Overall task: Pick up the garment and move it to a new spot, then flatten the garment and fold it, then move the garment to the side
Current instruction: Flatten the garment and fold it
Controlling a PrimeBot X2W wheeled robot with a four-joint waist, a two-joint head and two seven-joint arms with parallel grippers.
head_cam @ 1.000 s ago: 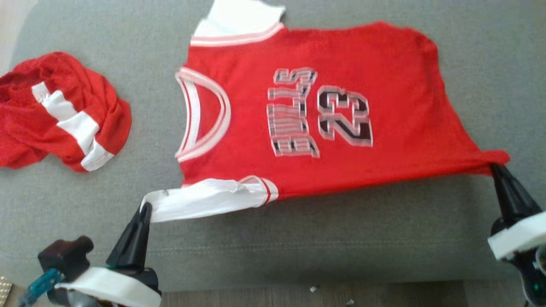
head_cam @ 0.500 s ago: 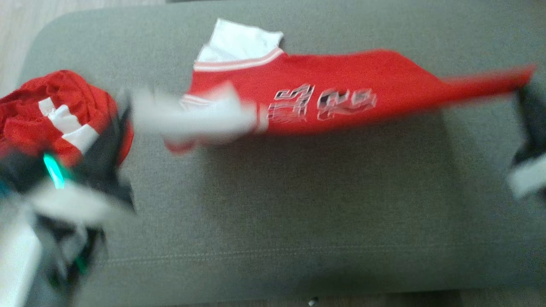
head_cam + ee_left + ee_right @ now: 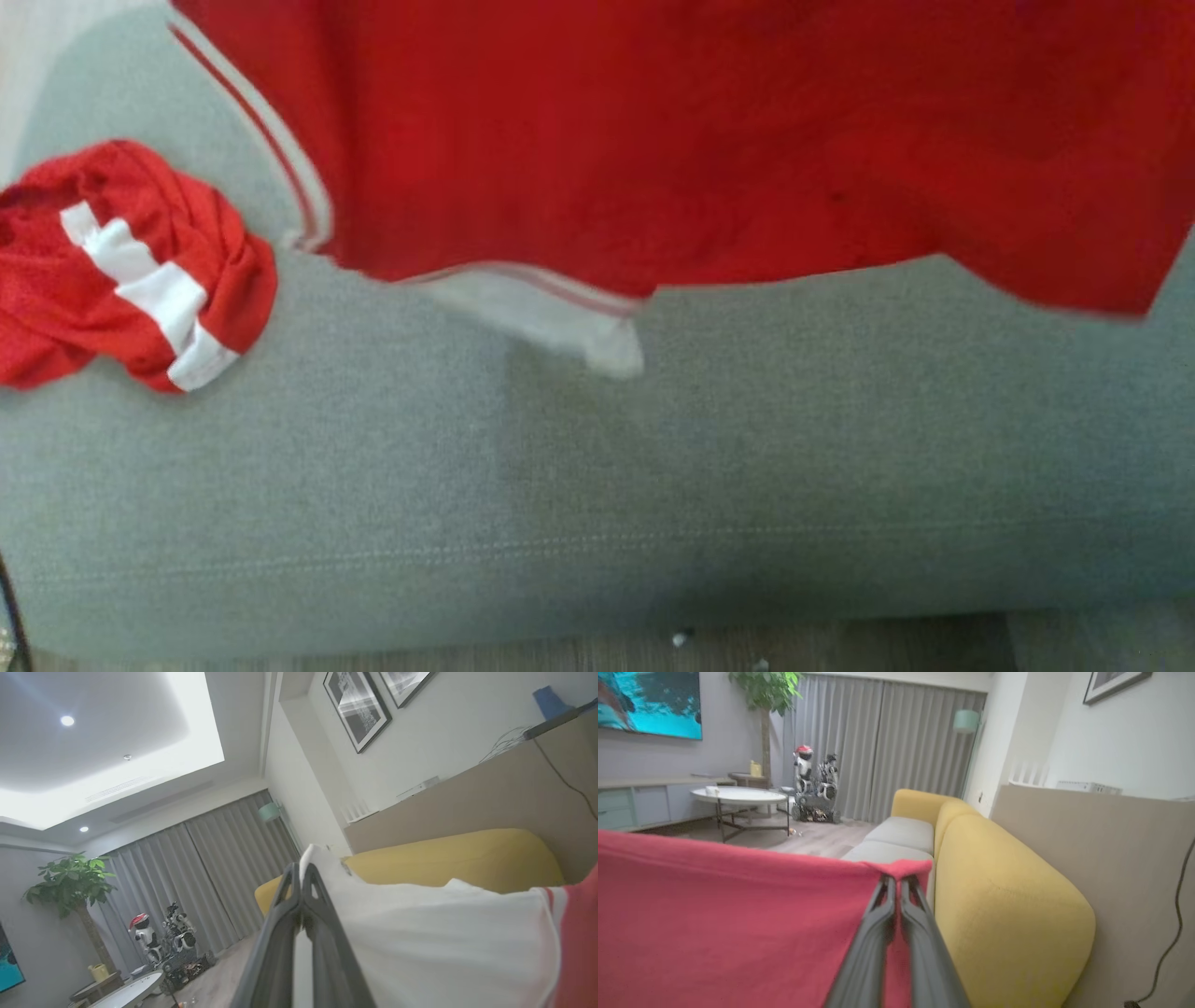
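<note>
The garment (image 3: 709,140) is a red jersey with white trim. In the head view it hangs lifted across the top, its lower edge and a white sleeve flap above the grey cushion (image 3: 597,485). My left gripper (image 3: 302,877) is shut on the garment's white sleeve edge (image 3: 420,933). My right gripper (image 3: 896,882) is shut on a red corner of the garment (image 3: 738,924), which stretches away to the left of that view.
A second crumpled red cloth with a white stripe (image 3: 131,271) lies at the cushion's left end. A yellow sofa back (image 3: 1004,905) rises beyond the grippers. The cushion's front edge and wooden floor (image 3: 709,644) run along the bottom.
Both grippers have risen out of the head view, lifting the garment off the cushion. It lay flat a second ago and now hangs spread high in front of the camera.
</note>
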